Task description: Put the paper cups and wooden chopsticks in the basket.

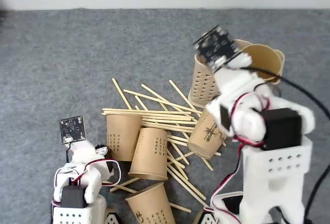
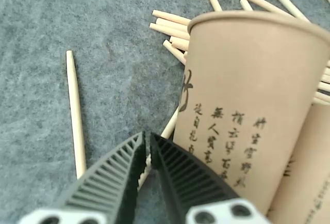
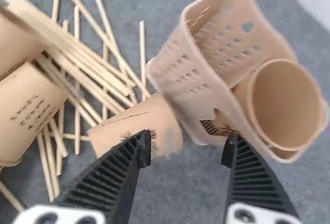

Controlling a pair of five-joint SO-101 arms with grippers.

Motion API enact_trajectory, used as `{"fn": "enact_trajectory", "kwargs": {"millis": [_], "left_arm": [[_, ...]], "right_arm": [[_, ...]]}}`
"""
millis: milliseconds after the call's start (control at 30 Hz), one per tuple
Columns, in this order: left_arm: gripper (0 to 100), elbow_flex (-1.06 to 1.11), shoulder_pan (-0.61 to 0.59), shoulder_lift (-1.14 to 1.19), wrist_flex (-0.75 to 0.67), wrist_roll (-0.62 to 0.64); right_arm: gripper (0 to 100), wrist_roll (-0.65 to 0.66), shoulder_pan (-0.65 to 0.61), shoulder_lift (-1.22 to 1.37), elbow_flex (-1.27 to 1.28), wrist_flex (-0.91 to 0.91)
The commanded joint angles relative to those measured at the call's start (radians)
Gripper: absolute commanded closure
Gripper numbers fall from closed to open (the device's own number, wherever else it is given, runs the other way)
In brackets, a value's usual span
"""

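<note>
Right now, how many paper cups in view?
5 paper cups: three among the chopsticks, one beside the basket, one at its mouth. More may be hidden.

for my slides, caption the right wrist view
Open right gripper at the basket holding one paper cup, chopsticks scattered nearby

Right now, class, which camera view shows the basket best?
The right wrist view: the basket lies close, showing its slotted wall and a paper cup at its mouth. In the high view the right arm covers part of it. The left wrist view faces another cup and chopsticks.
</note>
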Motion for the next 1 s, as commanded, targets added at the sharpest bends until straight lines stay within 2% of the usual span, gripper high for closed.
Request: {"fn": "enact_trajectory", "kwargs": {"millis": [0,167,333,467,667,867,967], "left_arm": [[99,-0.008,0.0,-0.012,0.003,-0.005],[99,-0.008,0.0,-0.012,0.003,-0.005],[99,-0.008,0.0,-0.012,0.003,-0.005],[99,-0.008,0.0,-0.012,0.003,-0.005],[99,-0.008,0.0,-0.012,0.003,-0.005],[99,-0.008,0.0,-0.012,0.003,-0.005],[99,-0.008,0.0,-0.012,0.003,-0.005]], "right_arm": [[75.7,-0.011,-0.061,-0.091,0.101,0.042],[75.7,-0.012,-0.166,-0.162,0.316,0.038],[75.7,-0.002,-0.163,-0.171,0.48,-0.019],[75.7,0.074,-0.088,-0.171,0.534,-0.102],[75.7,0.078,0.097,-0.17,0.545,-0.199],[75.7,0.08,0.153,-0.17,0.623,-0.237],[75.7,0.08,0.194,-0.17,0.694,-0.343]]}}
